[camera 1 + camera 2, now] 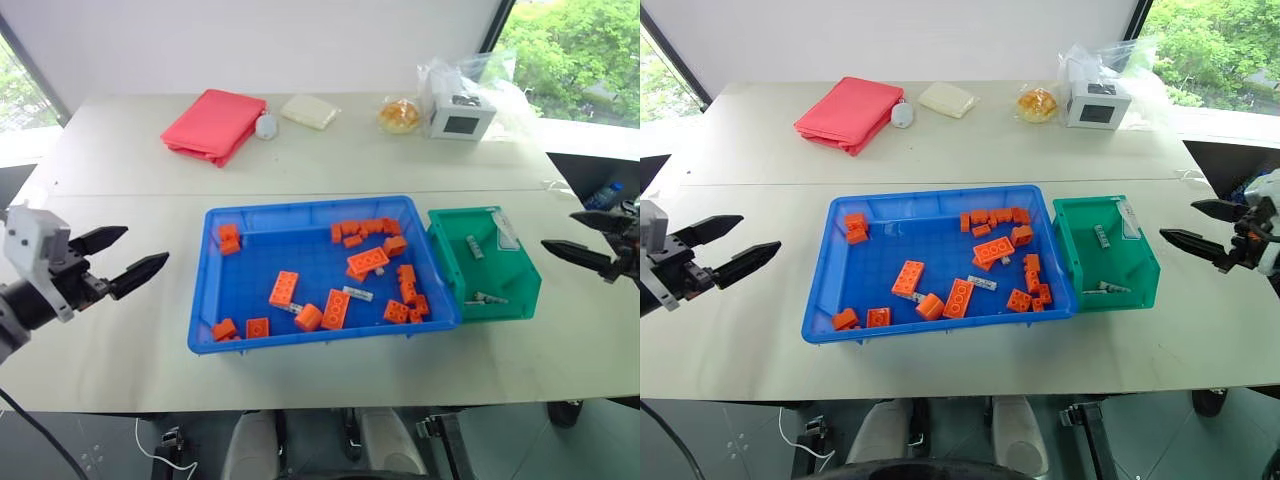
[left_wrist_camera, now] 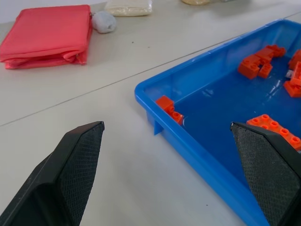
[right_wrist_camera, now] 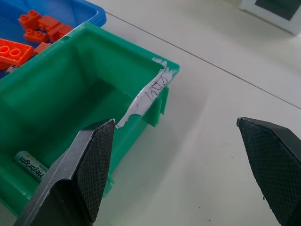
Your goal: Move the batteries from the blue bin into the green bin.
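The blue bin (image 1: 300, 225) sits on the pale surface (image 1: 120, 350) with the green bin (image 1: 520, 290) touching its right side. Orange toy bricks (image 1: 367, 262) lie scattered in the blue bin, and among them rests a battery (image 1: 357, 294) near the middle, with another small one (image 1: 290, 309) beside a brick. The green bin already holds batteries (image 1: 475, 247), one along its floor and more by its near wall (image 1: 487, 298). The left tool (image 1: 118, 258) hovers left of the blue bin, fingers spread wide and empty. The right tool (image 1: 582, 240) hangs just right of the green bin, likewise wide apart, gripping nothing. A folded red cloth (image 1: 213, 124) lies at the far side.
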{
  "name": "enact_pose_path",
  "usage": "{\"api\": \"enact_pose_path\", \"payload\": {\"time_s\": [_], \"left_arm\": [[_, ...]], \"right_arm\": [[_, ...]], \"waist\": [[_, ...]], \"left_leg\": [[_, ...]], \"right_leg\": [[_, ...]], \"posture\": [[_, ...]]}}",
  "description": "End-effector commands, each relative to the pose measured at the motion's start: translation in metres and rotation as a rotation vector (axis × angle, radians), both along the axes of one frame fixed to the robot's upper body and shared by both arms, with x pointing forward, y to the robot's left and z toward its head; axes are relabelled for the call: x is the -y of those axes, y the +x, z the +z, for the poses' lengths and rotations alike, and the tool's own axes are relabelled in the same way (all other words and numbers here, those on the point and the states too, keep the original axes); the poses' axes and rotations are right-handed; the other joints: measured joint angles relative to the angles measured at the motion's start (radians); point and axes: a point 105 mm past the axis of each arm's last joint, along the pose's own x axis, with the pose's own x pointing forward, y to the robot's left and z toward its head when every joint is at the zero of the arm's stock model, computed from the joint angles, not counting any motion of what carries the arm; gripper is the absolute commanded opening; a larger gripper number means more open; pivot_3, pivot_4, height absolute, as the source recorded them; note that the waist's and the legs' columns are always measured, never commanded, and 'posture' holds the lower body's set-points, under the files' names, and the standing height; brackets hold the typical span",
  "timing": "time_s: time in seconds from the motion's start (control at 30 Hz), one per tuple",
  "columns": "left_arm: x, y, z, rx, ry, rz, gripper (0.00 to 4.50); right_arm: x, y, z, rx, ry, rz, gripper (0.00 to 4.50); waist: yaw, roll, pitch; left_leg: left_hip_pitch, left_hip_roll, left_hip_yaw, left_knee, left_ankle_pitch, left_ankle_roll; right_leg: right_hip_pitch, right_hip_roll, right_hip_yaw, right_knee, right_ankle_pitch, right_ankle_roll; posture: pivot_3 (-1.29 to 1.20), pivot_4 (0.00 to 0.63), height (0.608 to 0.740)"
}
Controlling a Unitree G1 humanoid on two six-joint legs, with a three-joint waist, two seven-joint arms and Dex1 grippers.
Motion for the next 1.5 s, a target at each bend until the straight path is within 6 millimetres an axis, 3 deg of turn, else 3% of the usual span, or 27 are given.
{"api": "enact_pose_path", "payload": {"time_s": [0.03, 0.43, 0.53, 0.67, 0.87, 1.0, 1.03, 1.17, 1.27, 1.5], "left_arm": [[0.000, -0.004, 0.013, 0.052, 0.034, 0.001, 4.50], [0.003, -0.002, 0.016, 0.055, 0.004, -0.006, 4.50], [0.008, 0.002, 0.019, 0.069, 0.029, -0.019, 4.50], [0.020, -0.003, 0.018, 0.023, 0.066, -0.114, 4.50], [0.043, -0.025, 0.014, -0.099, 0.159, -0.390, 4.50], [0.057, -0.031, 0.020, -0.139, 0.198, -0.529, 4.50], [0.058, -0.032, 0.021, -0.145, 0.203, -0.545, 4.50], [0.063, -0.034, 0.020, -0.164, 0.230, -0.607, 4.50], [0.063, -0.030, 0.018, -0.161, 0.231, -0.603, 4.50], [0.055, -0.024, 0.005, -0.187, 0.244, -0.570, 4.50]], "right_arm": [[0.001, 0.003, 0.013, 0.054, -0.016, 0.007, 4.29], [0.006, 0.011, 0.010, 0.053, -0.024, -0.027, 4.29], [0.005, 0.020, 0.023, 0.099, -0.072, -0.031, 4.29], [-0.016, 0.033, 0.045, 0.151, -0.182, 0.054, 4.29], [-0.091, 0.039, 0.077, 0.251, -0.342, 0.375, 4.29], [-0.156, 0.045, 0.072, 0.293, -0.423, 0.625, 4.29], [-0.164, 0.046, 0.070, 0.294, -0.435, 0.657, 4.29], [-0.230, 0.047, 0.042, 0.332, -0.536, 0.896, 4.29], [-0.267, 0.046, 0.017, 0.373, -0.585, 1.020, 4.29], [-0.324, 0.045, -0.025, 0.489, -0.640, 1.147, 4.29]], "waist": [[0.000, 0.000, 0.000], [0.000, 0.000, 0.000], [-0.003, 0.001, 0.000], [-0.007, 0.001, 0.001], [-0.006, 0.005, 0.003], [-0.007, 0.005, 0.003], [-0.006, 0.005, 0.003], [-0.004, 0.005, 0.003], [-0.002, 0.005, 0.004], [-0.001, 0.005, 0.003]], "left_leg": [[0.000, 0.000, 0.000, 0.000, 0.000, 0.000], [0.000, 0.000, 0.000, 0.000, 0.000, 0.000], [0.000, 0.000, 0.000, 0.001, 0.000, 0.000], [0.000, 0.000, 0.000, 0.000, 0.000, 0.000], [-0.001, 0.000, 0.003, -0.002, 0.000, 0.000], [0.000, 0.001, 0.003, -0.001, 0.000, -0.001], [0.000, 0.001, 0.002, -0.001, 0.000, -0.001], [-0.001, 0.001, 0.003, -0.002, 0.001, -0.001], [-0.003, 0.001, 0.003, -0.002, 0.001, -0.001], [-0.011, 0.000, 0.002, 0.003, 0.002, -0.003]], "right_leg": [[0.000, 0.000, 0.000, 0.000, 0.000, 0.000], [0.000, 0.000, 0.000, 0.000, 0.000, 0.000], [0.000, 0.000, 0.000, 0.000, 0.000, 0.000], [0.000, 0.001, 0.000, 0.001, 0.000, 0.000], [-0.002, 0.001, 0.000, 0.001, -0.001, -0.002], [-0.003, 0.001, 0.000, 0.001, -0.001, -0.002], [-0.003, 0.002, 0.000, 0.002, 0.000, -0.002], [-0.003, 0.001, 0.000, 0.002, 0.000, -0.002], [-0.004, 0.002, 0.000, 0.002, 0.000, -0.002], [-0.009, 0.001, -0.002, 0.003, 0.000, -0.002]], "posture": [[0.00, 0.150, 0.736], [0.00, 0.150, 0.736], [0.00, 0.150, 0.736], [0.00, 0.150, 0.736], [0.00, 0.150, 0.736], [0.00, 0.150, 0.736], [0.00, 0.150, 0.736], [0.00, 0.150, 0.736], [0.00, 0.150, 0.736], [0.00, 0.150, 0.736]]}}
